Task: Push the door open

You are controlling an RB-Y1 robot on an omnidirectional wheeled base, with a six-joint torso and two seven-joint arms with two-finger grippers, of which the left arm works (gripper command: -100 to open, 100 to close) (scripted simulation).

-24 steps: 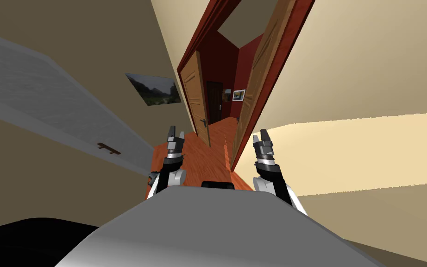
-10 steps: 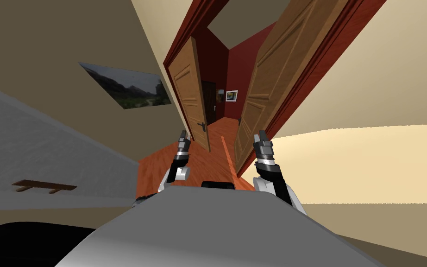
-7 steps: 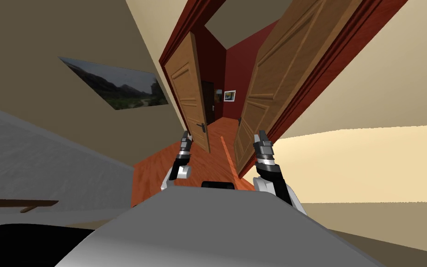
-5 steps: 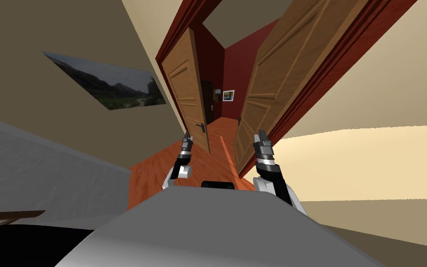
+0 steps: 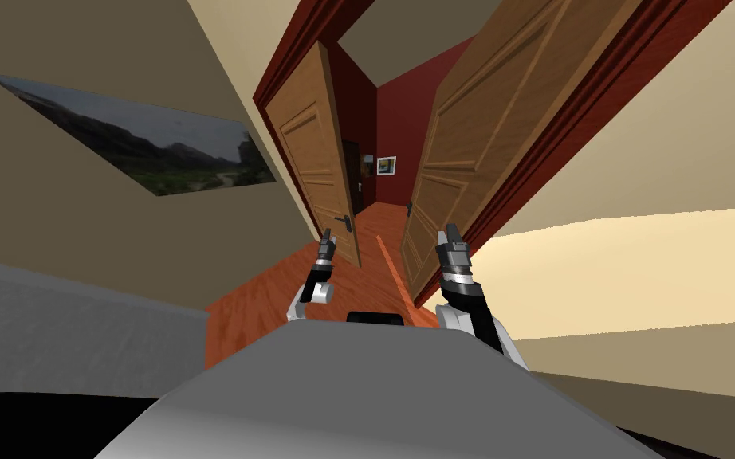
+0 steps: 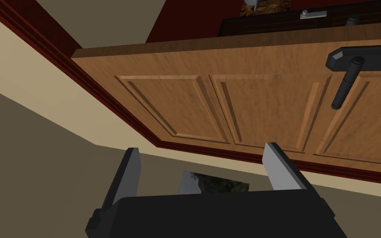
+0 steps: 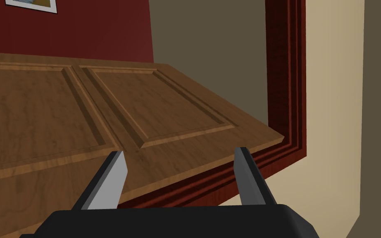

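A double door stands ahead in a dark red frame (image 5: pixel 597 103), with both leaves swung partly inward toward a hallway with red walls (image 5: pixel 398 119). The left door leaf (image 5: pixel 314 151) is brown panelled wood and carries a black lever handle (image 5: pixel 347 224) near its free edge. The right door leaf (image 5: pixel 477 135) is the same wood, and it angles inward on the other side of the gap.

The left arm (image 5: pixel 316 279) reaches forward over the orange wooden floor (image 5: pixel 270 295), and its tip lies just below the handle in the head view. In the left wrist view its jaws are spread and hold nothing. They point at the panelled face of the left door leaf (image 6: pixel 247 107), with the lever handle (image 6: pixel 344 84) off to one side. The jaws look near the leaf but apart from it.

The right arm (image 5: pixel 461 291) is raised just beside the lower corner of the right door leaf. Its jaws are also spread and empty. They face the panels of that leaf (image 7: pixel 61 107) and the frame (image 7: pixel 284 82) past its edge.

A landscape picture (image 5: pixel 143 147) hangs on the tan wall to the left of the doorway. Deep in the hallway there are 2 small pictures beside a dark door (image 5: pixel 351 175).
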